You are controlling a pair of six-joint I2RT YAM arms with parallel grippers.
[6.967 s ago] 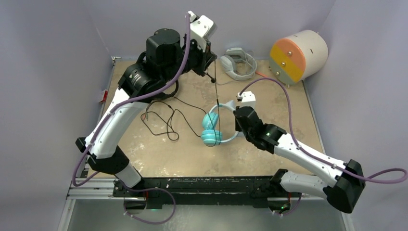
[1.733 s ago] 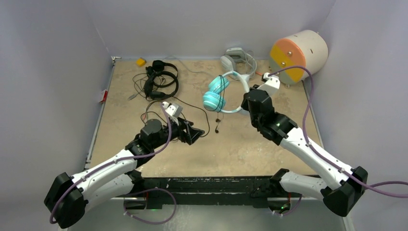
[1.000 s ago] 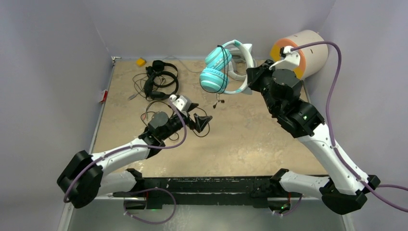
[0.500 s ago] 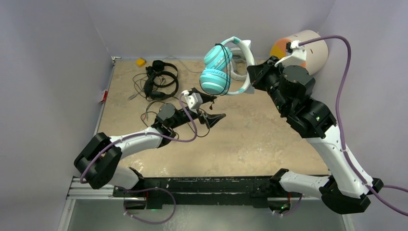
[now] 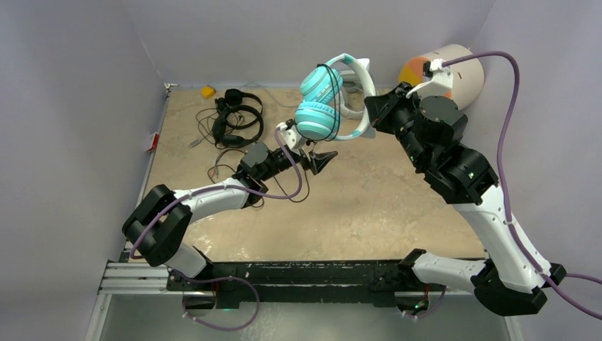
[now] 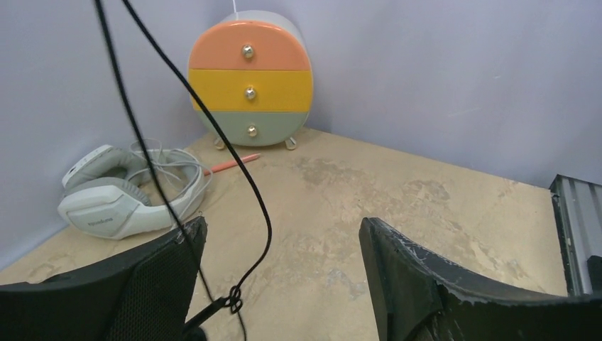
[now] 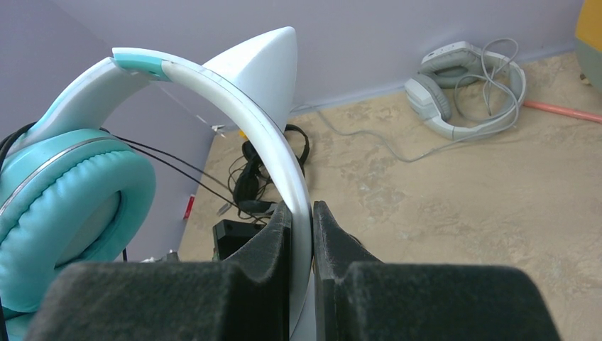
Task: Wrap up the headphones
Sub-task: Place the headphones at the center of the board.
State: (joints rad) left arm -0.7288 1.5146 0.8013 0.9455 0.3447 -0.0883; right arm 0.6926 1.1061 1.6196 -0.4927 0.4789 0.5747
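The teal headphones (image 5: 317, 106) with a white cat-ear band (image 7: 266, 121) hang in the air over the back of the table. My right gripper (image 7: 302, 213) is shut on that band, also seen from above (image 5: 369, 117). A teal ear cup (image 7: 64, 206) fills the left of the right wrist view. Their thin black cord (image 6: 264, 206) dangles with a small knot low down. It passes between the fingers of my left gripper (image 6: 282, 234), which is open and not pinching it. From above, the left gripper (image 5: 321, 158) sits just below the ear cups. Black headphones (image 5: 238, 117) lie at the back left.
A round drawer unit (image 6: 250, 78) with orange, yellow and green fronts stands in the back right corner. Grey-white headphones (image 6: 121, 195) and an orange pencil (image 6: 231, 165) lie beside it. Loose black cords (image 5: 227, 160) trail near the left arm. A small yellow object (image 5: 207, 91) sits at the back left.
My left gripper has come down and toward the front, to the cord under the teal headphones, and its jaws have opened wide. The right arm lifted the headphones high, then held still.
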